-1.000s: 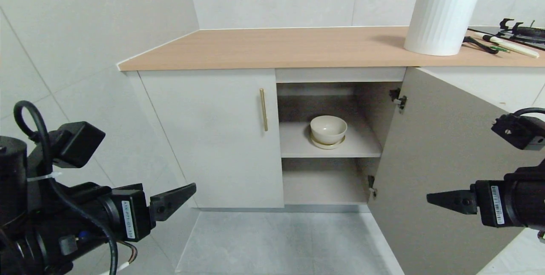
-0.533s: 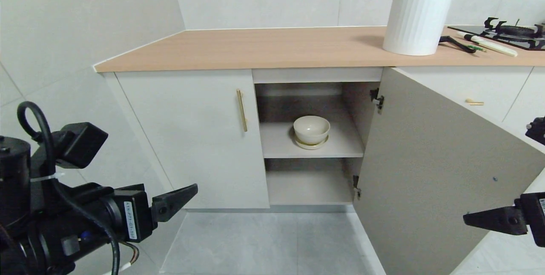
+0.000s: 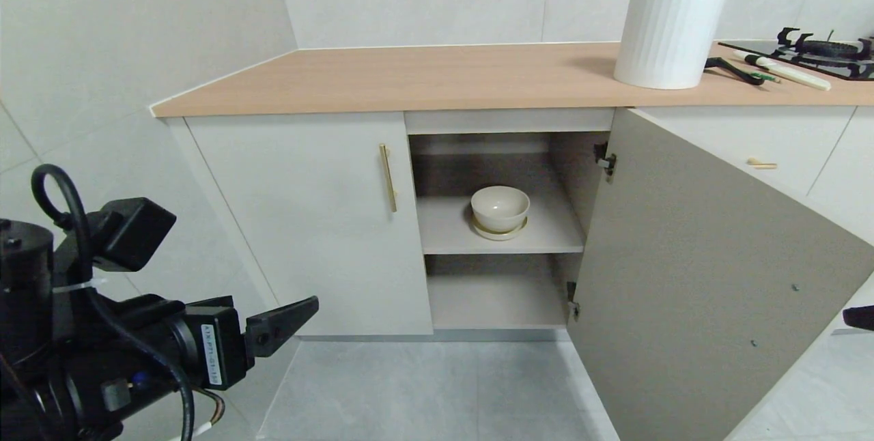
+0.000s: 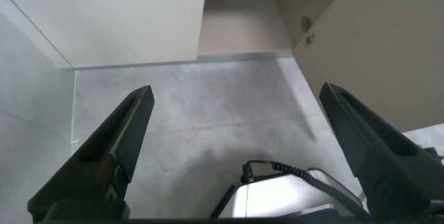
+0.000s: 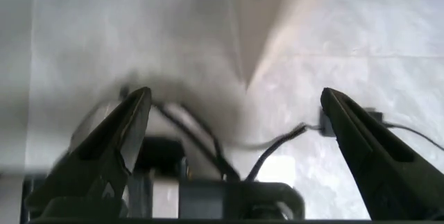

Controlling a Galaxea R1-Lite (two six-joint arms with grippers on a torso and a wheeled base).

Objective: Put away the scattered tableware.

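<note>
Here, wooden countertop point(image 3: 444, 76), open cabinet point(image 3: 300, 222), shelved bowl point(image 3: 500, 207)

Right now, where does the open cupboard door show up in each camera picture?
Head view: the open cupboard door, right of the bowl, swung out toward the camera.
Left wrist view: its tan inner face, beside the lower compartment.
Right wrist view: blurred; a pale slab over the floor may be its edge, cannot tell.
Shared landmark: the door's lower hinge.

The black left gripper point(image 4: 236, 91) is tapering to pointed fingers point(image 3: 283, 318); behind its white label point(image 3: 210, 353), a black cable point(image 3: 49, 168) is looping.
</note>
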